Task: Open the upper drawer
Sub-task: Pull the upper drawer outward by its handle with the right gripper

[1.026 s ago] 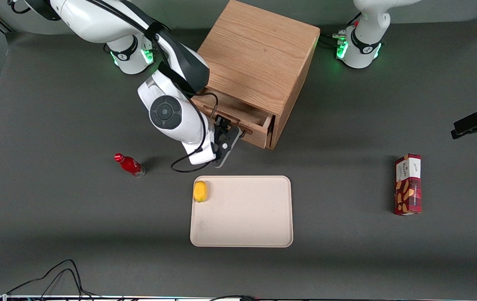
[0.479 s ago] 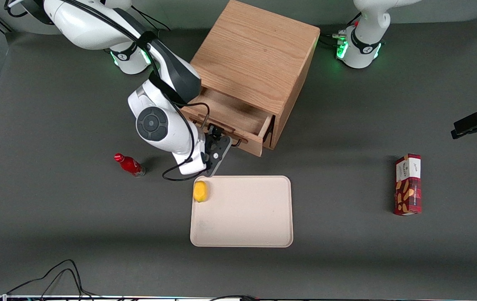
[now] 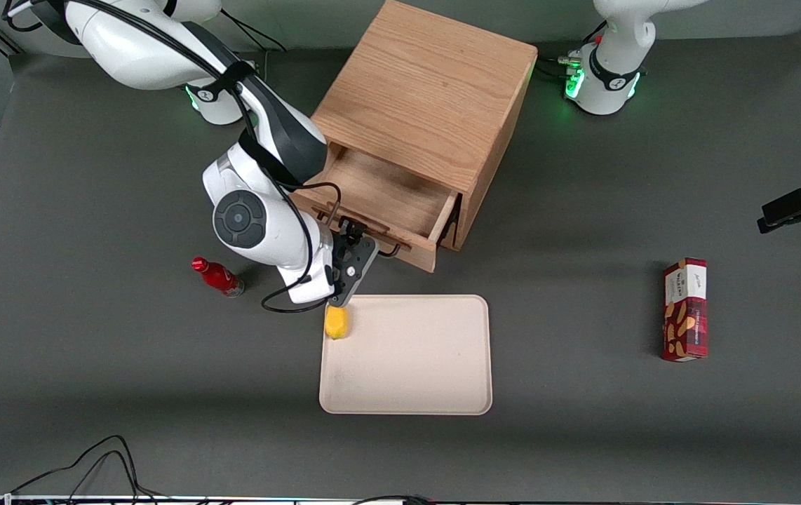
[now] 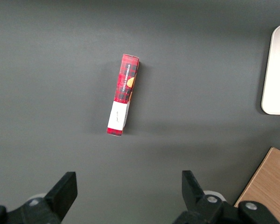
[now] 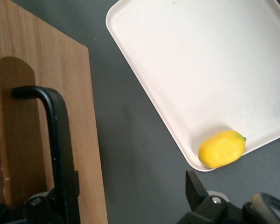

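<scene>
Upper drawer [image 3: 386, 203] pulled out; gripper [image 3: 353, 242] open at handle [image 5: 56, 140]. Lemon [image 3: 336, 322] on tray [image 3: 428, 372] just nearer cam.

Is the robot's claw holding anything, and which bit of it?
No. The gripper is at the front of the pulled-out upper drawer, open at its thin black bar handle, near the middle of the bar.
</scene>
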`<control>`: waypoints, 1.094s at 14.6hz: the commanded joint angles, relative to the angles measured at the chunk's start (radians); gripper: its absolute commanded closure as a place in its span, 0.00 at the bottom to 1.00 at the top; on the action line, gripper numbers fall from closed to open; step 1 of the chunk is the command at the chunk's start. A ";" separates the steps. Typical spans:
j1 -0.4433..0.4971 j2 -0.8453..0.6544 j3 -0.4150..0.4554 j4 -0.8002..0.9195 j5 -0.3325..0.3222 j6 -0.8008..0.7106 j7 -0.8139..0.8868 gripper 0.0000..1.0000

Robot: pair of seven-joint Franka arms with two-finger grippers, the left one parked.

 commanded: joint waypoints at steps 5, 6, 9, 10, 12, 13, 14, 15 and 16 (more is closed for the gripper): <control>-0.001 0.095 0.006 0.132 -0.046 -0.045 -0.020 0.00; -0.001 0.110 0.006 0.148 -0.061 -0.060 -0.020 0.00; 0.006 0.157 -0.011 0.229 -0.072 -0.101 -0.022 0.00; 0.008 0.162 -0.017 0.238 -0.074 -0.102 -0.025 0.00; 0.012 0.173 -0.029 0.258 -0.074 -0.102 -0.036 0.00; 0.016 0.178 -0.038 0.272 -0.072 -0.103 -0.037 0.00; 0.016 0.179 -0.042 0.277 -0.072 -0.105 -0.037 0.00; 0.016 0.179 -0.043 0.280 -0.074 -0.105 -0.037 0.00; 0.016 0.179 -0.048 0.284 -0.074 -0.103 -0.039 0.00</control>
